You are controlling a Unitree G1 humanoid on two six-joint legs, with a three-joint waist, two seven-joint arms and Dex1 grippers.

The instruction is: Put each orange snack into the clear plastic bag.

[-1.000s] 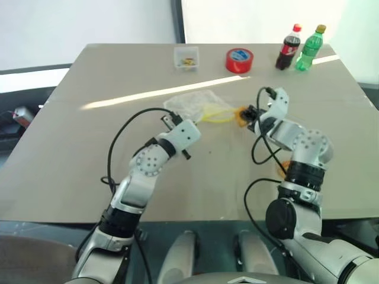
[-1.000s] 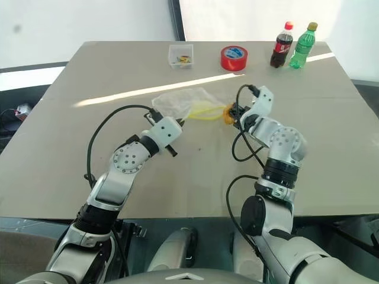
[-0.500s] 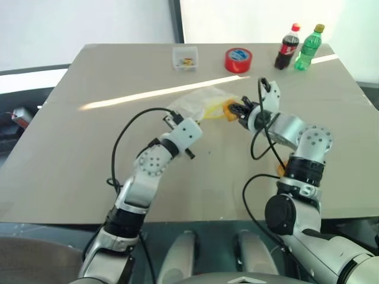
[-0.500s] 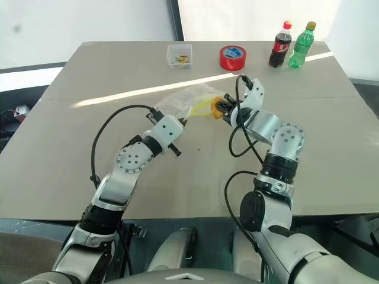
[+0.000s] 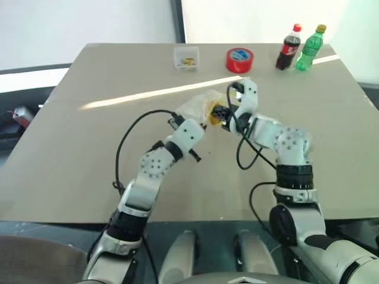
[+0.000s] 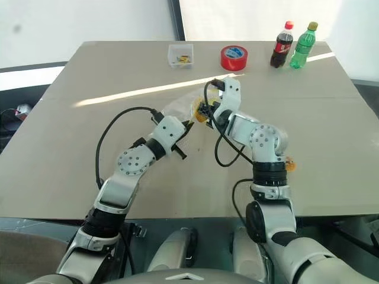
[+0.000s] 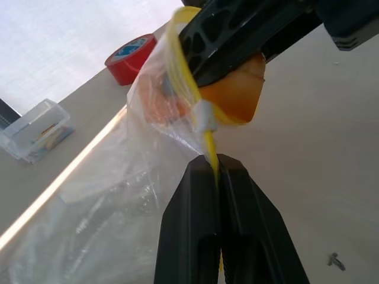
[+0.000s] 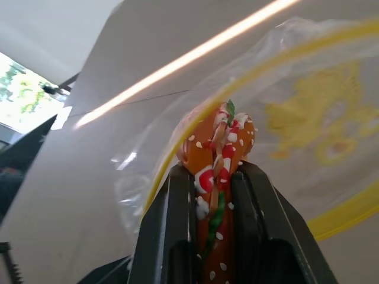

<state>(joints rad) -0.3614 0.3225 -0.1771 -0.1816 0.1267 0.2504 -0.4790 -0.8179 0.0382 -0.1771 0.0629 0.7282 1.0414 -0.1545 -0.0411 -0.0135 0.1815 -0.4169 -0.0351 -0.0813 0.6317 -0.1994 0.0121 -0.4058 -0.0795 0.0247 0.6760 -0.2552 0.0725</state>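
Gripping one orange snack (image 8: 216, 171) between its fingers, your right gripper (image 5: 222, 112) has it at the mouth of the clear plastic bag (image 5: 198, 106), which hangs directly ahead of it. Your left gripper (image 7: 214, 171), just beside the right one, is clenched on the bag's yellow strip (image 7: 210, 151). Beyond both grippers stand a red tape roll (image 5: 239, 59), a clear box (image 5: 186, 57) and two bottles (image 5: 301, 46).

Bright daylight pours in from the upper part of the frame, laying a glaring streak across the bench (image 5: 71, 165). The background beyond is blown out white. Close-up wrist views are soft, their far backgrounds blurred.
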